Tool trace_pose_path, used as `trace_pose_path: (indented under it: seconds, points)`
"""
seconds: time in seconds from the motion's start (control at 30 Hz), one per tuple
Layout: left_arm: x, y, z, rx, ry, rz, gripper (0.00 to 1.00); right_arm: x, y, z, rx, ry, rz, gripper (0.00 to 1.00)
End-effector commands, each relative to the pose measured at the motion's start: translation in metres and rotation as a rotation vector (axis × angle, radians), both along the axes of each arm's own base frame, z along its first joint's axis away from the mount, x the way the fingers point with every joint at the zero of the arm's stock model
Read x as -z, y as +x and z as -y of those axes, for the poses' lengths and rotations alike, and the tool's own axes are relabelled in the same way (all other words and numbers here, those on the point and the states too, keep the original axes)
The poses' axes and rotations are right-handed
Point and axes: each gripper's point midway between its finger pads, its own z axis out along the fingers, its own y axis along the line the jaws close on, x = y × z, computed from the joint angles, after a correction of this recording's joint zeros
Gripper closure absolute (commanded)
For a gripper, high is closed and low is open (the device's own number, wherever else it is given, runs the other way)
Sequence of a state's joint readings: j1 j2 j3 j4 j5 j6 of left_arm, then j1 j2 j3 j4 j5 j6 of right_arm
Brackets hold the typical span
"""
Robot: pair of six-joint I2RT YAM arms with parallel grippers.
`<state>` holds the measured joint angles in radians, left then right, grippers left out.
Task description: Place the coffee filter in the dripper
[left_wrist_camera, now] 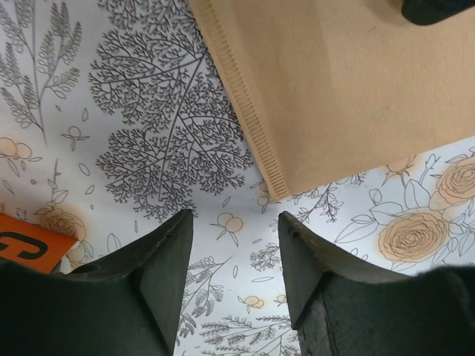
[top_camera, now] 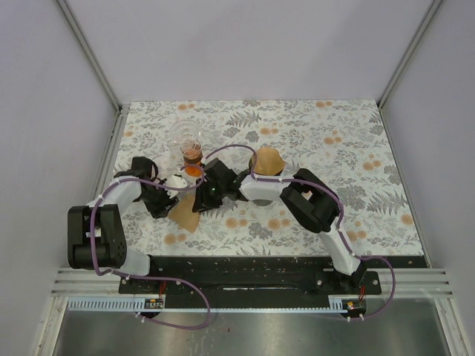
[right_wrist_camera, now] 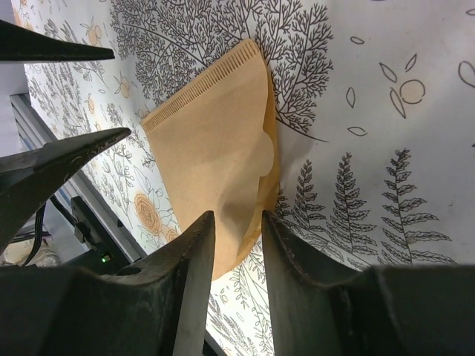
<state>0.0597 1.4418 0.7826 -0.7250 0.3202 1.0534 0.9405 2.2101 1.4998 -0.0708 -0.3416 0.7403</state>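
Observation:
A tan paper coffee filter (top_camera: 185, 213) lies flat on the floral tabletop between my two grippers. It fills the upper right of the left wrist view (left_wrist_camera: 349, 89) and the middle of the right wrist view (right_wrist_camera: 215, 148). My left gripper (left_wrist_camera: 234, 222) is open and empty, low over the table, just short of the filter's ribbed corner; in the top view (top_camera: 162, 199) it is left of the filter. My right gripper (right_wrist_camera: 237, 219) is narrowly open with its tips down at the filter's rounded edge, where the paper creases (top_camera: 202, 200). The dripper is visible in the top view.
The clear glass dripper (top_camera: 191, 142) with a brown collar stands just behind the grippers. A second tan paper shape (top_camera: 267, 159) sits behind the right arm. An orange label (left_wrist_camera: 22, 241) lies at the left gripper's side. The black front rail (top_camera: 245, 268) bounds the near edge.

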Motion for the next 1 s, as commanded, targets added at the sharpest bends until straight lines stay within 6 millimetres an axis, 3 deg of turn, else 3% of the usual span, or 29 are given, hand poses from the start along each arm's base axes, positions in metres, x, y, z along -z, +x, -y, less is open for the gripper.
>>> trace_pose_path:
  seconds: [0.0, 0.47, 0.77, 0.87, 0.97]
  points:
    - [-0.004, 0.015, 0.008, 0.022, -0.039, 0.065, 0.47, 0.003, 0.006, -0.006, 0.005, 0.017, -0.005, 0.60]
    - [0.005, 0.012, 0.029, 0.083, -0.097, 0.032, 0.47, -0.003, 0.011, -0.021, -0.009, 0.071, -0.006, 0.63]
    - [0.007, 0.010, 0.035, 0.090, -0.120, 0.018, 0.48, -0.005, 0.012, -0.026, -0.007, 0.083, -0.015, 0.71]
    - [0.007, 0.009, 0.036, 0.089, -0.123, 0.016, 0.48, -0.003, 0.011, -0.026, -0.010, 0.083, -0.024, 0.78]
    - [0.005, 0.011, 0.035, 0.084, -0.122, 0.022, 0.48, -0.005, 0.010, -0.026, -0.015, 0.085, -0.019, 0.94]
